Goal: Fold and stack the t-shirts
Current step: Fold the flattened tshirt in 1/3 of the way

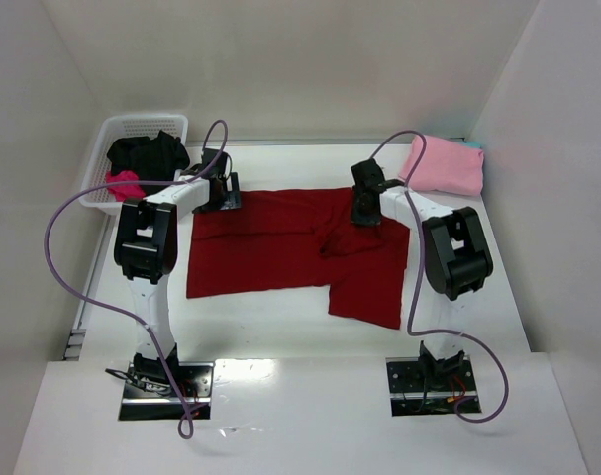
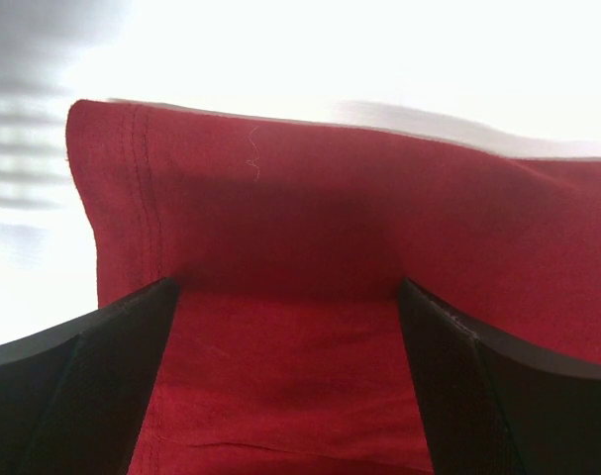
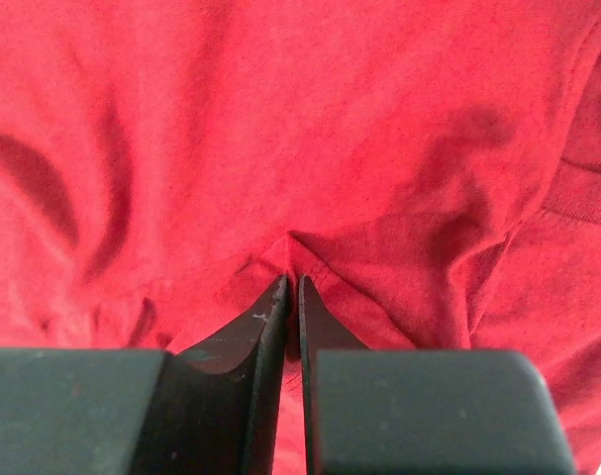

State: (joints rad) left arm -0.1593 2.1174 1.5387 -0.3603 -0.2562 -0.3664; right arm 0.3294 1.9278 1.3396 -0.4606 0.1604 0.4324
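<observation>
Shows dark red t-shirt [image 1: 280,252] spread rumpled on white table [image 1: 280,322], left gripper [image 1: 221,193] at its far left edge, right gripper [image 1: 364,216] on bunched cloth right of centre. Places folded pink t-shirt [image 1: 445,164] far right, white basket [image 1: 132,121] with black t-shirt [image 1: 151,153] and magenta t-shirt [image 1: 125,185] far left.

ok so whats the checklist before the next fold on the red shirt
1. Right hand has cloth: ok, its fingers are shut on a pinch of the dark red shirt.
2. Left hand has cloth: not ok, its fingers stand wide apart with the hemmed edge between them, unclamped.
3. Shirt lies flat: not ok, it is wrinkled around the right hand.
4. Stack is ready: ok, the pink shirt lies folded at the far right.
5. Other shirts out of the way: ok, the black shirt and magenta shirt lie in the basket.
6. Layers caught in the right pinch: cannot tell.
</observation>
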